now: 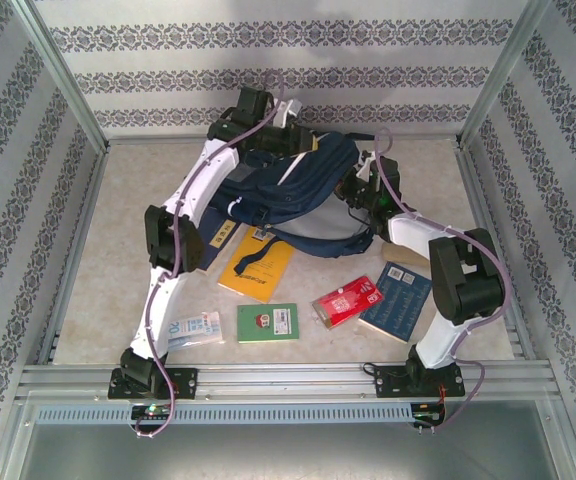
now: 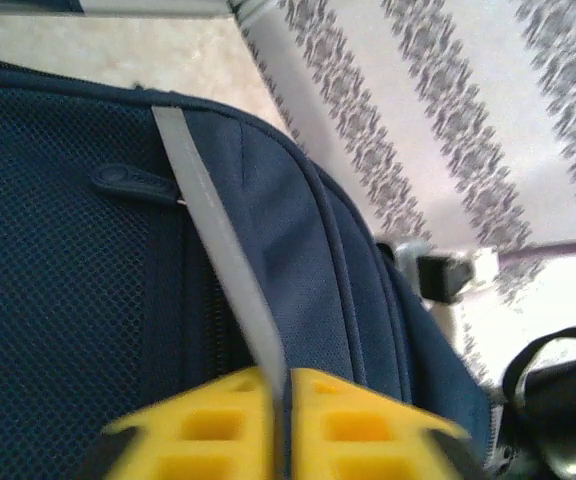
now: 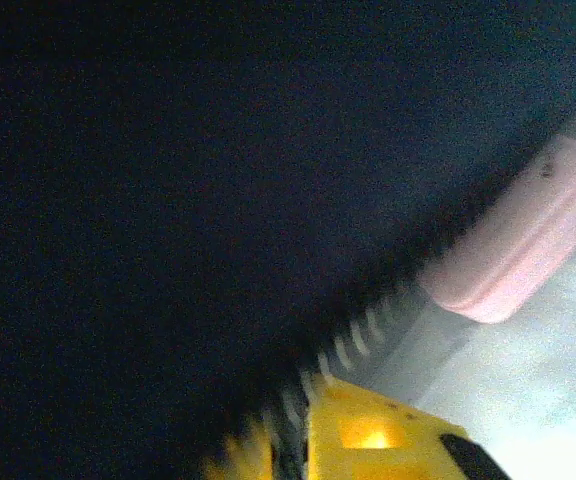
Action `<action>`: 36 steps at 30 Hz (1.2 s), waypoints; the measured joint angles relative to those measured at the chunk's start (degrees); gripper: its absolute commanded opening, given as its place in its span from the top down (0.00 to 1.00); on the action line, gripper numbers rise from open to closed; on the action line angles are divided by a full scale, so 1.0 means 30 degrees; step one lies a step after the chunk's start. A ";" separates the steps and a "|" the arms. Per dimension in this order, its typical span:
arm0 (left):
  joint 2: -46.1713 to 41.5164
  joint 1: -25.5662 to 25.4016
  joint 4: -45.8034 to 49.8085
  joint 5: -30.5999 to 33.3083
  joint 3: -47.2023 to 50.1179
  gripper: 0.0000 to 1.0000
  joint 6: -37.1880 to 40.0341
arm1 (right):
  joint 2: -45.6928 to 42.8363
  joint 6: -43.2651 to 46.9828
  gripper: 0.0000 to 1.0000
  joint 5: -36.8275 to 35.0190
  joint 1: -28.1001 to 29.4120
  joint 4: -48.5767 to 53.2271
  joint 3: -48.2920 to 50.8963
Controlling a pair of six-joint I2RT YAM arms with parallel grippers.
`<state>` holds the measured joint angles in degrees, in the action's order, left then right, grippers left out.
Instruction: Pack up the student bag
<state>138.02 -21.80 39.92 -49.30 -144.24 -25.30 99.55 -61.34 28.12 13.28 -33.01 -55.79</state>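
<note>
From above, the student bag (image 1: 288,190) lies at the far middle of the bench (image 1: 108,270). A yellow book (image 1: 256,268), a green booklet (image 1: 267,322), a red packet (image 1: 348,300) and a blue book (image 1: 396,300) are spread between it and the near edge. The left arm (image 1: 183,215) folds at the elbow and reaches over the bag's far edge. The right arm (image 1: 458,280) bends low towards the bag's right side.

The wrist cameras give the close detail. At the left gripper (image 2: 283,420), a pale stripe (image 2: 218,260) runs down the navy fabric to yellow fingers parted by a mere slit — whether they nip it I cannot tell. The right gripper (image 3: 288,430) has its jaws almost together at the zip teeth (image 3: 358,340) — dark cloth on one side, a pink object (image 3: 518,250) beyond.
</note>
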 measured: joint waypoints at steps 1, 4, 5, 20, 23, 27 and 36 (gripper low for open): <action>-0.0313 -0.0153 0.0656 0.0364 0.0350 0.38 0.0597 | 0.0000 -0.0284 0.98 0.0131 0.0000 -0.0423 0.0270; -0.1996 -0.0583 0.2193 0.1647 0.1982 0.29 0.2208 | 0.0000 -0.0816 1.00 0.0321 0.0000 -0.1362 0.0925; -0.2718 -0.0721 0.2521 0.2069 0.2623 0.27 0.2688 | 0.0000 -0.0954 1.00 0.0335 0.0036 -0.1559 0.1056; -0.7949 -0.4714 0.3592 1.0061 0.9158 0.28 0.8648 | 0.0342 -0.2244 1.00 0.0561 0.0415 -0.3373 0.1355; -0.7949 -0.5442 0.3322 1.2007 0.9384 0.27 0.9202 | 0.0444 -0.2535 1.00 0.0605 0.0408 -0.3439 0.1355; -0.7825 -0.6258 0.2798 1.4498 0.9457 0.26 0.9865 | 0.0503 -0.2732 1.00 0.0663 0.0408 -0.3614 0.1355; -0.6455 -0.7249 0.2062 1.8994 0.9391 0.35 1.0389 | 0.0860 -0.3519 1.00 0.0823 0.0415 -0.3861 0.1355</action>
<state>118.65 -43.55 46.11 7.68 -116.07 5.87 102.13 -71.90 30.59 14.52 -44.60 -51.72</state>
